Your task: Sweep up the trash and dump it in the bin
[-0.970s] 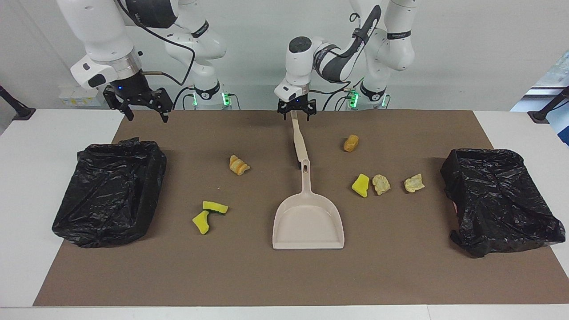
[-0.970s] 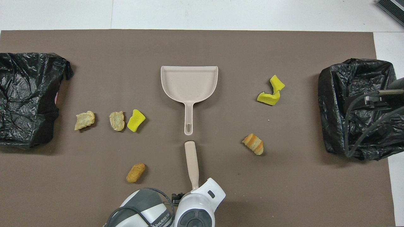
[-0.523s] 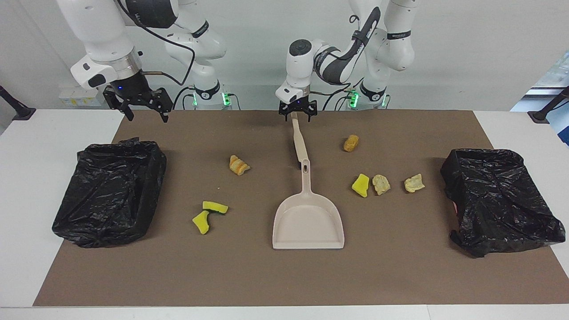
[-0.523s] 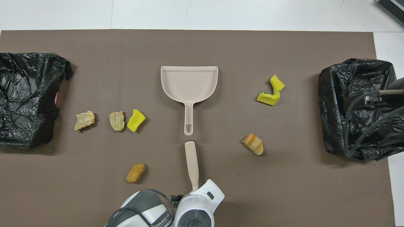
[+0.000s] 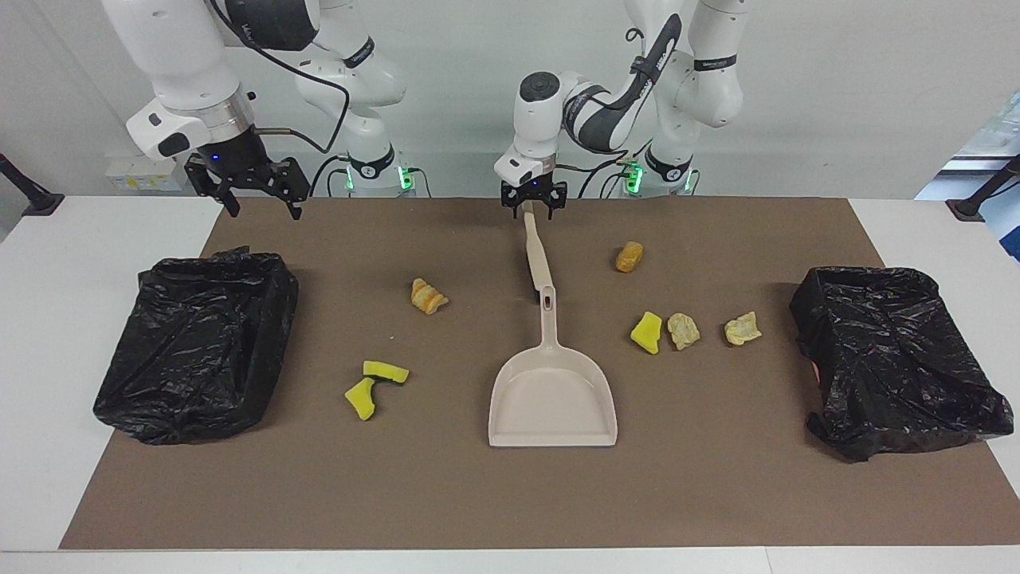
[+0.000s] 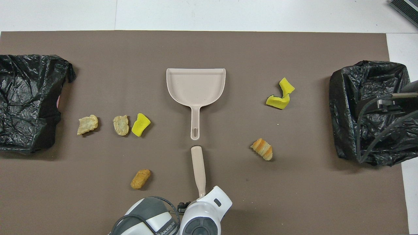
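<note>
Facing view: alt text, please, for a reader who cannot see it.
The left gripper sits at the brush handle's end, above the dustpan. Seven scraps lie on the brown mat between two black-bagged bins; the right gripper waits.

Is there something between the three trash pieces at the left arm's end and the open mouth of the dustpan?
Nothing visible. The yellow sponge piece and the two pale lumps lie on bare mat beside the dustpan. Its open mouth faces away from the robots, so they must be swept around its side wall.
</note>
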Controlling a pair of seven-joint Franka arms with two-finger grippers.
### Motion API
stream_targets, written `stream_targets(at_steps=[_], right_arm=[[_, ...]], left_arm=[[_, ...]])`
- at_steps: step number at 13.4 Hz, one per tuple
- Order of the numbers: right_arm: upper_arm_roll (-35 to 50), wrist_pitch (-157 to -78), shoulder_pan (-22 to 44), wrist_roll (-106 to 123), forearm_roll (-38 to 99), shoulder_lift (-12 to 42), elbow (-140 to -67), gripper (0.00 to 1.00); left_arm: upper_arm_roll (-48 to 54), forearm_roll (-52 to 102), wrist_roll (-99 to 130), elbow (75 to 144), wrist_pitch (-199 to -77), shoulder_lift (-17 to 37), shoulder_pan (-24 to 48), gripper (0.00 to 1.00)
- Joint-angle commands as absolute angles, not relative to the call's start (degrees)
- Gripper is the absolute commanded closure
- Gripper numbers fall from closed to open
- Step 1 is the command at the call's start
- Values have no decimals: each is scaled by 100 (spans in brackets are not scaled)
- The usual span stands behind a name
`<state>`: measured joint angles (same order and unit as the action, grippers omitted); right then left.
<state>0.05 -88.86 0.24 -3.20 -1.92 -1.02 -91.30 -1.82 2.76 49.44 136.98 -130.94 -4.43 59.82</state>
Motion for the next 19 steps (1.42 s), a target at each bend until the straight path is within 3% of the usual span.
stream_targets(at_steps=[1,3,6,8,10,15,19], right_arm=[[35,-8938,-53,-202,-79,-211,-9246,0],[35,-8938,-53,-202,-79,-211,-9246,0],[35,-8938,-53,-202,-70,-211,-9246,0],[35,-8938,-53,-193,-79,-211,-9246,0],[35,-8938,-53,-202,-79,-211,-9246,0],[35,-8938,-53,-202,-70,-211,-9246,0],[35,-8938,-53,-193,-79,-211,-9246,0]], left_arm=[[-272,378,4896,13887,-13228,-571,6126,25],[-272,378,4887,13887,-13228,-571,6126,37],[-272,378,4887,13887,-13228,-571,6178,42],[-272,378,4887,13887,-13228,-571,6170,60],[-272,378,4774,13878,-13184,-571,6179,100],[-316,378,4412,13729,-12693,-580,6065,100],[-334,378,4026,13439,-11544,-904,5679,100]])
